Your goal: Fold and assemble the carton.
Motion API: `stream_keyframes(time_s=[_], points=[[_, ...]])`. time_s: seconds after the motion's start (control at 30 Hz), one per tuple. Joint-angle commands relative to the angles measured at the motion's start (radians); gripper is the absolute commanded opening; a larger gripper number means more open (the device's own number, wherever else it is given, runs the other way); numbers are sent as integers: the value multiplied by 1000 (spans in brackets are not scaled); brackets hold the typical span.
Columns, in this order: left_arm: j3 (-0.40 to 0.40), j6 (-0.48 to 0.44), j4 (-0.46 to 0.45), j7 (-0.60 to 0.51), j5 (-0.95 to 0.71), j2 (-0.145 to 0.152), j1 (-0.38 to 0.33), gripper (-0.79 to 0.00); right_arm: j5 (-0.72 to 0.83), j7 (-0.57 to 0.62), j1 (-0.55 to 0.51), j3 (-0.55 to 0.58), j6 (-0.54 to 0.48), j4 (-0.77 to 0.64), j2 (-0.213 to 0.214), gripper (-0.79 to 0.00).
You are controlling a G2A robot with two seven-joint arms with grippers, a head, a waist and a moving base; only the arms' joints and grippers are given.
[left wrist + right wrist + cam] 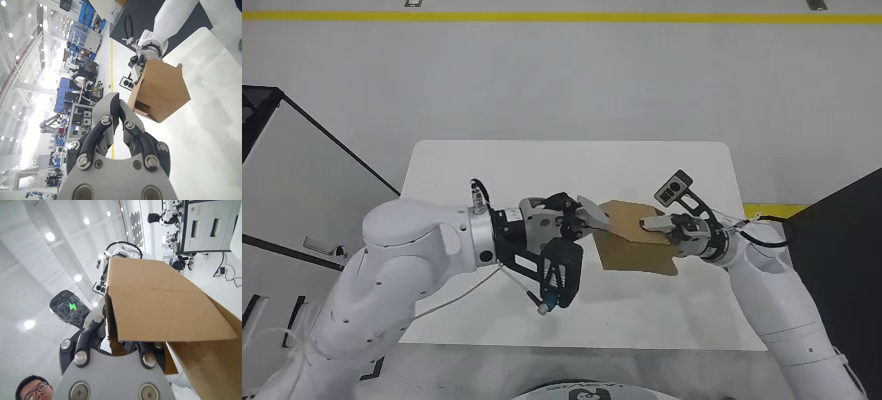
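The brown carton (635,240) is opened into a box shape over the right half of the white table (542,170). My right gripper (650,226) is shut on its wall at the far right end; in the right wrist view the cardboard (160,306) runs between the fingers (98,325). The left wrist view shows the carton (160,91) with an open end facing me and a flap inside it. My left gripper (118,108) is shut with nothing in it, its tips close beside the carton's left end (589,213).
A black surface (842,260) borders the table on the right, and a black-framed stand (272,110) sits to the left. Bare tabletop lies in front of and behind the carton. A yellow floor line (562,17) runs along the far side.
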Motion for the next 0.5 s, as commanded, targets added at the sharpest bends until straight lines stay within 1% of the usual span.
stream_keyframes(time_s=[0.0, 0.23, 0.47], points=[[5, 0, 3, -3, -9, 0, 1, -785, 8, 5, 0, 4, -6, 0, 0, -785], [17, 59, 13, 17, -74, -5, 14, -785, 53, 29, -1, 5, -27, -2, -3, -785], [54, 93, 9, 22, -75, -10, 18, -785, 88, 46, 2, -6, -38, -3, -7, -785]])
